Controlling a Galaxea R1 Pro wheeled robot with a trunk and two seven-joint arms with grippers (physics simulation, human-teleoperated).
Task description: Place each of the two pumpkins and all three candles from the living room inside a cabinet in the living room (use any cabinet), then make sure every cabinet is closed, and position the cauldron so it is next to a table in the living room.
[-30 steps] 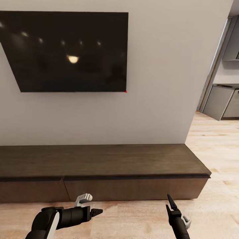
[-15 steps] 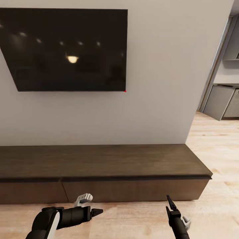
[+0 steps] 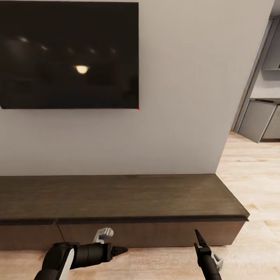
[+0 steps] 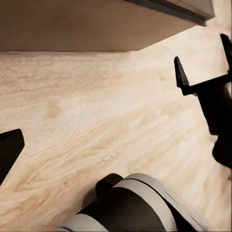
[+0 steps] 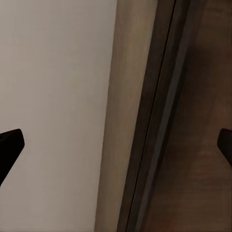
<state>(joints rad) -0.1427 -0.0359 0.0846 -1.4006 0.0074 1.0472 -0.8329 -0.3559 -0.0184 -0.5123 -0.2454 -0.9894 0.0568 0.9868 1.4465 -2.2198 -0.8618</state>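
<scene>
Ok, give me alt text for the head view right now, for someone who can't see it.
A long low dark brown cabinet with shut drawer fronts runs along a grey wall under a wall-mounted black TV. Both arms reach in low over the pale wood floor, the left gripper pointing sideways, the right gripper pointing up at the cabinet. A doorway opens at right.

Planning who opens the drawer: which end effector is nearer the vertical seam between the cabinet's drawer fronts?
Left. The left end effector sits just right of the seam on the cabinet; the right end effector is far off toward the cabinet's right end.
</scene>
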